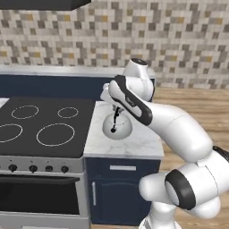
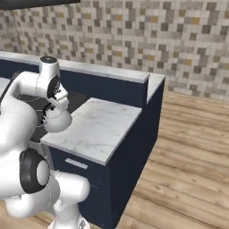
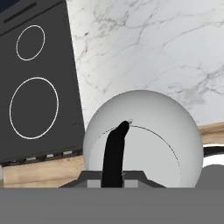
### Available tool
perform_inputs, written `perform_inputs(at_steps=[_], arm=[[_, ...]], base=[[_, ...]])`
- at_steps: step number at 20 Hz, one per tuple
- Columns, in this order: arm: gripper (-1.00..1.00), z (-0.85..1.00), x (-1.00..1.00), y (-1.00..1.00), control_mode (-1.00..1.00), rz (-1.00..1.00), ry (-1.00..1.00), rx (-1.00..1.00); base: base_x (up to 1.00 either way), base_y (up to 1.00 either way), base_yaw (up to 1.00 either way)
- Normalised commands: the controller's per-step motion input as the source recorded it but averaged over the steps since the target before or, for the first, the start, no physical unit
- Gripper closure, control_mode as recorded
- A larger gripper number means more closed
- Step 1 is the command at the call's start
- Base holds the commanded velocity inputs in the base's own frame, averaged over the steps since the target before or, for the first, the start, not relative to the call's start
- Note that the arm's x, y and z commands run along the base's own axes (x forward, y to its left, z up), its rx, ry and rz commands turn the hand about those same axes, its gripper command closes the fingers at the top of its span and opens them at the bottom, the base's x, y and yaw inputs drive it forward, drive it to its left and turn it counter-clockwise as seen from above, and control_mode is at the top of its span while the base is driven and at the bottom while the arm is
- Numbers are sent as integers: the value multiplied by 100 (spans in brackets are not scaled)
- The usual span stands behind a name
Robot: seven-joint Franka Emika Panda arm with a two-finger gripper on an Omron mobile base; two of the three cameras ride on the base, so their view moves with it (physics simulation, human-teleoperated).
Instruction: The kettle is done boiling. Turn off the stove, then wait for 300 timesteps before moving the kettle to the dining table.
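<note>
The silver-grey kettle (image 1: 118, 127) hangs just above the marble counter (image 1: 138, 143) to the right of the stove (image 1: 49, 117). My gripper (image 3: 113, 178) is shut on the kettle's thin black handle (image 3: 114, 151), which rises between the fingers over the dome (image 3: 148, 131). In the right base view the kettle (image 2: 57, 120) sits under the wrist near the counter's left edge (image 2: 96, 129). The stove's black glass (image 3: 39, 83) shows white burner rings and no pot. Its knobs (image 1: 33, 168) line the steel front. The dining table is out of view.
A raised navy ledge with a grey top (image 2: 103, 74) runs behind the counter and stove. A navy cabinet with a handle (image 1: 117, 188) stands below the counter. Wooden floor (image 2: 188, 156) opens to the right. A tiled wall (image 1: 134, 36) is behind.
</note>
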Motion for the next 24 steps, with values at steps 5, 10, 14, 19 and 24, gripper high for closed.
perform_inputs(at_steps=[5, 10, 14, 19, 24], arm=[[100, 0, 0, 0, 100, 0, 0, 0], [100, 0, 0, 0, 100, 0, 0, 0], [100, 0, 0, 0, 100, 0, 0, 0], [100, 0, 0, 0, 100, 0, 0, 0], [100, 0, 0, 0, 100, 0, 0, 0]], base=[[0, -76, 35], [1, -68, 36], [3, -64, 35], [12, -60, 35], [8, -59, 33]])
